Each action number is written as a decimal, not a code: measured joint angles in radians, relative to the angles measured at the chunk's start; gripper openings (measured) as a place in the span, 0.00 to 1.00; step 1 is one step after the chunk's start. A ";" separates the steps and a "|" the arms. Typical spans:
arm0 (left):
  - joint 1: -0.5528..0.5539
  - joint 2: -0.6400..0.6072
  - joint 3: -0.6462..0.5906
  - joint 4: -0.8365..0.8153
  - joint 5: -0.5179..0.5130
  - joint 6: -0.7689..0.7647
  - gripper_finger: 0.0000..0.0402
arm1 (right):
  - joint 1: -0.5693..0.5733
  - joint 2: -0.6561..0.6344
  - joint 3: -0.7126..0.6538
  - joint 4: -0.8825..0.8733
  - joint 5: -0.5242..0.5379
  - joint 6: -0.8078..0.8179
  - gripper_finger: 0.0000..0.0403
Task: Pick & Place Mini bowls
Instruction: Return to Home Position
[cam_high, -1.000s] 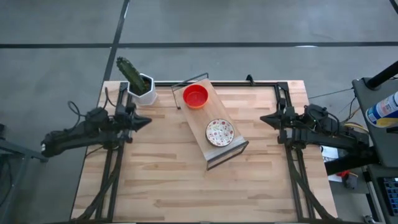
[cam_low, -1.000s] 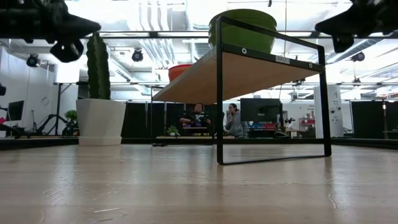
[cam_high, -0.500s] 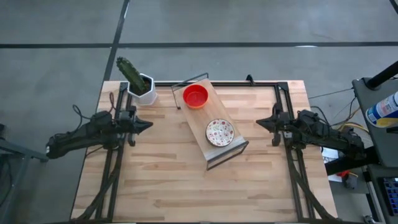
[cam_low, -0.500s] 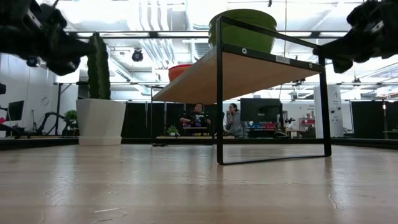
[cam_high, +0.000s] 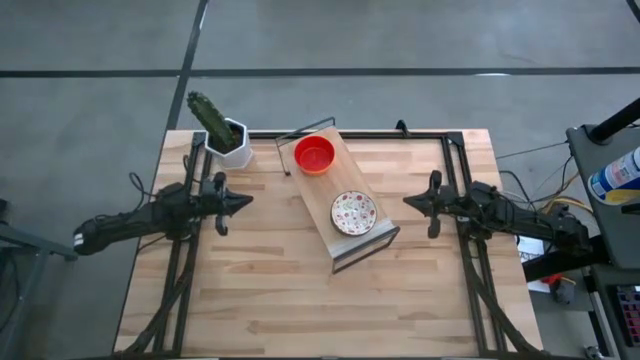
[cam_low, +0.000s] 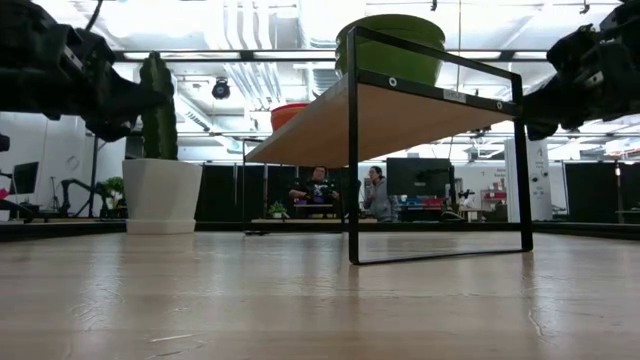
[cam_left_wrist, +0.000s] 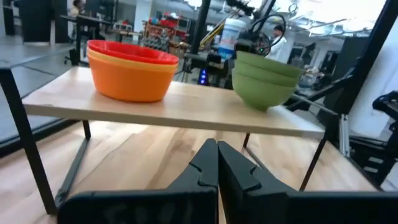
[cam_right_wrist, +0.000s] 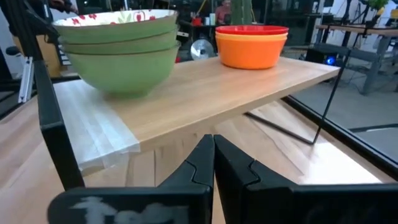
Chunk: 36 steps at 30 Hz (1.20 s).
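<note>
The table (cam_high: 270, 300) bears the shelf (cam_high: 330, 186) at its middle. Over the last second both arms have sunk lower and edged slightly toward the shelf. The left gripper (cam_high: 243, 200) now hangs well off the shelf's left side, and the right gripper (cam_high: 410, 203) well off its right side. Each wrist view shows that arm's jaws pressed together with nothing between them.

The cactus pot (cam_high: 235, 143) stands beyond the shelf's far-left corner, unmoved. On the shelf top nothing has shifted. The red-topped stack (cam_high: 314, 155), red over yellow over orange, sits at the far end. The speckled stack (cam_high: 353, 212), three bowls green outside and white with red specks inside, sits at the near end.

Both arms being empty and sinking lower, I judge the placing done, with only the settling to rest left.
</note>
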 joint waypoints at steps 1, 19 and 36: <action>0.000 0.008 0.000 -0.001 0.000 0.000 0.00 | 0.000 0.003 0.000 0.000 0.001 0.000 0.02; 0.000 0.012 -0.001 -0.001 -0.001 -0.001 0.00 | 0.000 0.023 0.001 0.000 0.000 0.000 0.02; 0.000 0.012 -0.001 -0.001 -0.001 -0.001 0.00 | 0.000 0.023 0.001 0.000 0.000 0.000 0.02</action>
